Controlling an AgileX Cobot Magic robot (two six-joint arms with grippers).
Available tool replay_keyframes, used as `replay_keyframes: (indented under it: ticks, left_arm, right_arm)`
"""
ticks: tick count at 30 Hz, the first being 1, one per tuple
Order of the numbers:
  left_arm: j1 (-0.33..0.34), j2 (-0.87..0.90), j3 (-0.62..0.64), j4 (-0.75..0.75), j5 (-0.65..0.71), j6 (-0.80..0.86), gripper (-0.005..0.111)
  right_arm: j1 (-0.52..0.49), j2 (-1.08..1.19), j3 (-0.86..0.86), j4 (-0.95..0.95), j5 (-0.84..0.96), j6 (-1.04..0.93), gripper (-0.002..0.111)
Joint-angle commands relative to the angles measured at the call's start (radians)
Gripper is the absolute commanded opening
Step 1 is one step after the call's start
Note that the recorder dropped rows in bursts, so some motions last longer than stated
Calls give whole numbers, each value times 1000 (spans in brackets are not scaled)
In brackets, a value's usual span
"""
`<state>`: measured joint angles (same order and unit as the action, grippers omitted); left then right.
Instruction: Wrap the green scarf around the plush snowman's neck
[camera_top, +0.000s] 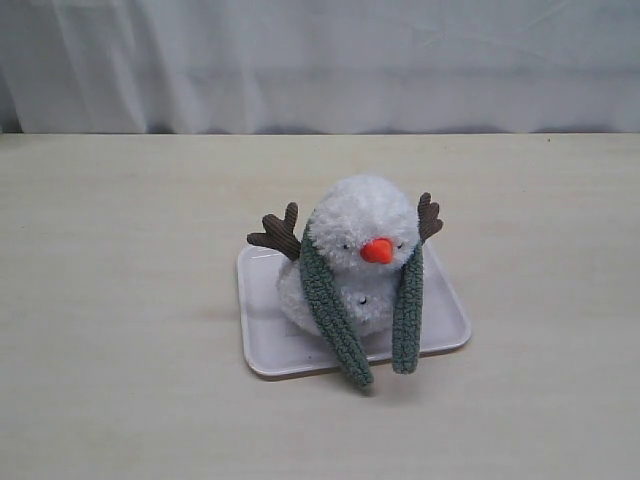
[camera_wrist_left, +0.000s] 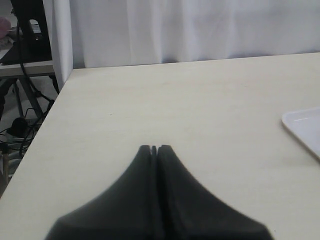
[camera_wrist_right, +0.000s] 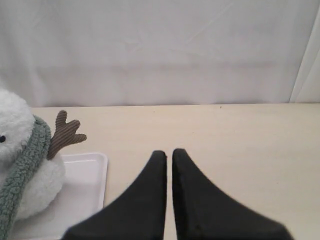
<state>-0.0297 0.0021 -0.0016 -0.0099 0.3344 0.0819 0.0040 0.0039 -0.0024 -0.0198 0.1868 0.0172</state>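
Note:
The plush snowman (camera_top: 362, 215) sits on a white tray (camera_top: 262, 345) at the middle of the table, orange nose facing front. The green scarf (camera_top: 335, 320) hangs round its neck, both ends falling down its front past the tray's front edge. Neither gripper shows in the exterior view. My left gripper (camera_wrist_left: 155, 148) is shut and empty over bare table, with a tray corner (camera_wrist_left: 306, 127) off to one side. My right gripper (camera_wrist_right: 168, 152) is shut to a thin slit with nothing in it, beside the snowman (camera_wrist_right: 12, 125), the scarf (camera_wrist_right: 25, 167) and the tray (camera_wrist_right: 87, 182).
A white curtain (camera_top: 320, 60) hangs behind the table's far edge. In the left wrist view the table's side edge (camera_wrist_left: 47, 112) drops off to cables and a stand (camera_wrist_left: 25, 75) on the floor.

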Motion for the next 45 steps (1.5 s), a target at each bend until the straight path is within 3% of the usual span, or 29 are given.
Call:
replay_keyframes:
  ticks: [1,45]
  left_arm:
    - [-6,-2,2,1,-10,0,0]
    - [-6,-2,2,1,-10,0,0]
  right_arm:
    - [-4,-4,2,4,132,4,4]
    - [-4,-4,2,5,160,-47,4]
